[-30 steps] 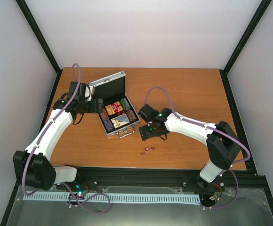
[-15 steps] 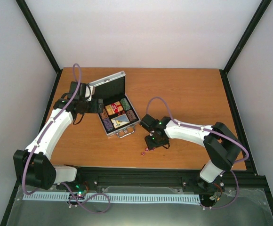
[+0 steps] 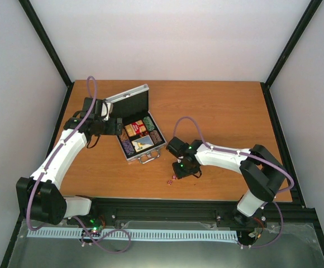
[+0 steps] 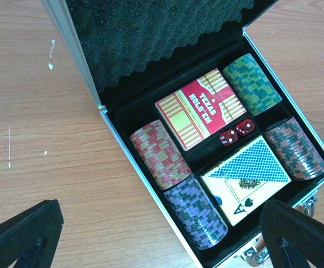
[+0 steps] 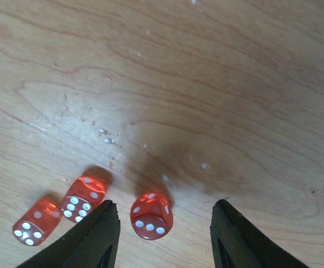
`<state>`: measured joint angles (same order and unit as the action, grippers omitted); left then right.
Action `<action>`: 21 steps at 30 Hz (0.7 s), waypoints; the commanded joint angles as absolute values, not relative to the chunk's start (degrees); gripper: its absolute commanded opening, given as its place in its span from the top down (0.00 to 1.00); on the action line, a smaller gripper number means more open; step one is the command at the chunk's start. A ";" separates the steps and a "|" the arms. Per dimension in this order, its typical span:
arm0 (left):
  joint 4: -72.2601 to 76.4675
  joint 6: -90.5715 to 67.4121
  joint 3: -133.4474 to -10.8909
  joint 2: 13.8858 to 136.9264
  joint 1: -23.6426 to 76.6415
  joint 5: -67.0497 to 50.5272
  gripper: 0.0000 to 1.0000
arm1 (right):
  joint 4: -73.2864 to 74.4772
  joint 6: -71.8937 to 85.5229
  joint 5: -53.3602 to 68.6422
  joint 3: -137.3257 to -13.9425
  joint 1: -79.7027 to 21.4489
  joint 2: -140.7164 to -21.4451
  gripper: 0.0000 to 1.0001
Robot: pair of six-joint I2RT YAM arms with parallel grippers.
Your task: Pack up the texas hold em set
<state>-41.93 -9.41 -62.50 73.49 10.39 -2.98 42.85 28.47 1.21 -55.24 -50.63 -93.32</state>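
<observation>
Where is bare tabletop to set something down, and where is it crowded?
Bare wood: the whole far right of the table, beyond the right gripper; also the near-left patch between the briefcase and the near edge. Crowded: three loose dice at the right gripper's open jaws.

Briefcase lid (image 4: 151, 33) — cut off by top edge.

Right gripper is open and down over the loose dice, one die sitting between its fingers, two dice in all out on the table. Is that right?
Not two: the right wrist view shows three loose on the table. One die sits between the fingers of the open right gripper, touching neither, and two more dice lie just outside one finger.
</observation>
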 commanded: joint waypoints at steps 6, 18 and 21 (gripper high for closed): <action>-40.73 -9.10 -62.40 73.77 10.04 -2.80 0.00 | 42.36 28.89 1.99 -54.21 -50.93 -94.83 0.55; -40.64 -9.10 -62.49 74.05 10.02 -2.94 0.00 | 41.49 28.82 2.01 -54.48 -51.50 -98.10 0.79; -40.76 -8.97 -62.61 74.03 10.02 -2.86 0.00 | 41.96 28.87 1.57 -54.92 -51.50 -98.39 0.92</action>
